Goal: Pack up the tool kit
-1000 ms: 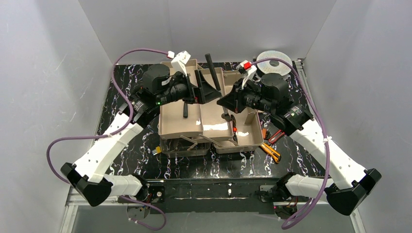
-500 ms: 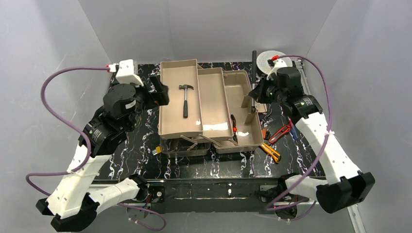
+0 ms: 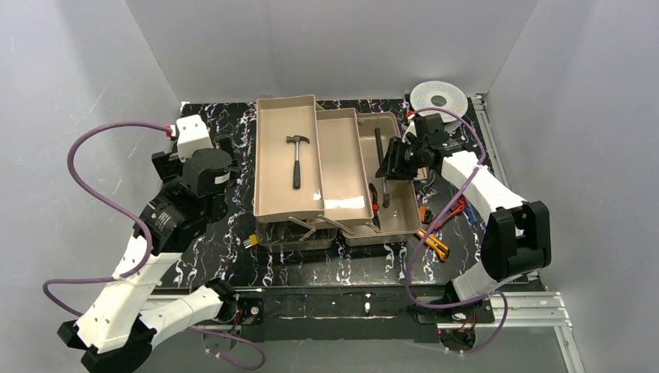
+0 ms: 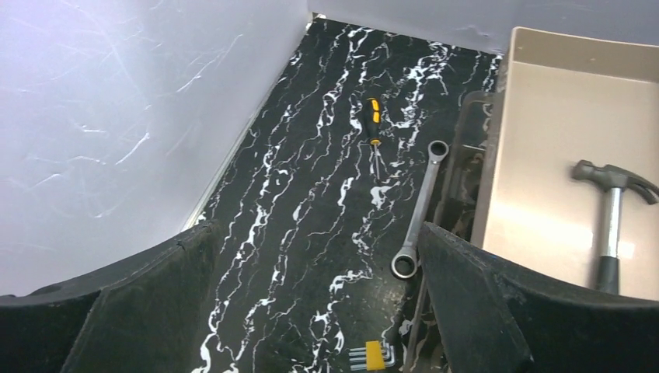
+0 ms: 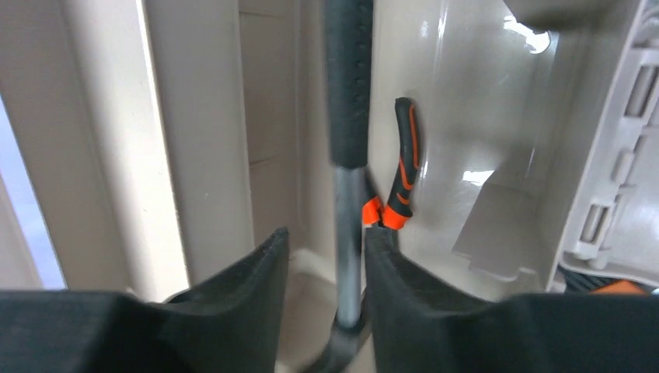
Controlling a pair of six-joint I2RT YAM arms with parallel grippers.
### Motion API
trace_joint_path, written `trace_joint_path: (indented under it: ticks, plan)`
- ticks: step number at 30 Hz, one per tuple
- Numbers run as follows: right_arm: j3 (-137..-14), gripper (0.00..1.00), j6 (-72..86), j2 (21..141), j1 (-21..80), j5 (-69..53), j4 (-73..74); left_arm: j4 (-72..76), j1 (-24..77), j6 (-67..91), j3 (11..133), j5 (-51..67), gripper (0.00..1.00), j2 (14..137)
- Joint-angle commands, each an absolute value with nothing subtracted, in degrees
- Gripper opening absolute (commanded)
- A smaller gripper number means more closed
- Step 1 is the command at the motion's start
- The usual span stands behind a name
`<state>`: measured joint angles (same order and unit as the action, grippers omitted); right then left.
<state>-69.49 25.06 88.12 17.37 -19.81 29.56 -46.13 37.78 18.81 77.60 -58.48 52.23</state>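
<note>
The tan toolbox (image 3: 342, 214) stands open with its trays spread. A hammer (image 3: 295, 159) lies in the left tray and also shows in the left wrist view (image 4: 614, 225). My right gripper (image 3: 391, 163) is low over the right compartment. In the right wrist view (image 5: 326, 241) its fingers are a little apart around the metal shaft of a second black-handled hammer (image 5: 347, 116). The shaft lies against the right finger, with a gap on the left. Orange pliers (image 5: 402, 167) lie beside it. My left gripper (image 3: 225, 183) is open and empty (image 4: 315, 256) over the table, left of the box.
Left of the box lie a yellow-black screwdriver (image 4: 374, 128), a ring wrench (image 4: 420, 210) and a yellow hex key set (image 4: 373, 356). Right of the box lie a yellow-orange knife (image 3: 433, 242) and a red tool (image 3: 451, 211). A white spool (image 3: 439, 99) sits back right.
My right gripper has swung down from holding the black-handled hammer upright and brought it into the right compartment. My left arm has drawn back far to the left.
</note>
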Motion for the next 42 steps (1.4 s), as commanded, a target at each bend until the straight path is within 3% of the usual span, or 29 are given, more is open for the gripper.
trace_joint_path:
  ticks: [1, 4, 10, 18, 29, 35, 42]
  plan:
    - [-69.1, 0.56, 25.9, 86.4, 17.4, -21.5, 24.7, -47.4, 36.9, 19.3, 76.0, -62.8, 0.98, 51.9]
    - [-68.8, 0.64, 25.3, 84.4, 17.4, -19.4, 25.1, -49.9, 27.9, 23.0, 75.8, -50.2, 0.98, 53.5]
    - [-67.8, 0.65, 24.3, 77.5, 17.3, -16.8, 25.8, -47.4, 7.8, 25.4, 72.0, -26.0, 0.98, 58.8]
    - [-60.3, 0.65, 28.0, 64.7, 17.4, -20.9, 20.2, -46.2, -4.1, 29.4, 78.8, -8.9, 0.98, 81.4]
    - [-55.8, 0.64, 28.5, 52.9, 17.4, -24.0, 19.4, -47.3, -6.8, 22.7, 105.2, -2.6, 0.98, 115.8]
    - [-56.8, 0.63, 28.2, 50.1, 17.4, -25.4, 23.0, -52.4, -7.3, 21.2, 120.3, -8.8, 0.98, 130.7]
    - [-55.8, 0.62, 28.7, 48.4, 17.5, -25.5, 23.7, -55.2, -7.9, 20.6, 131.6, -8.9, 0.83, 141.7]
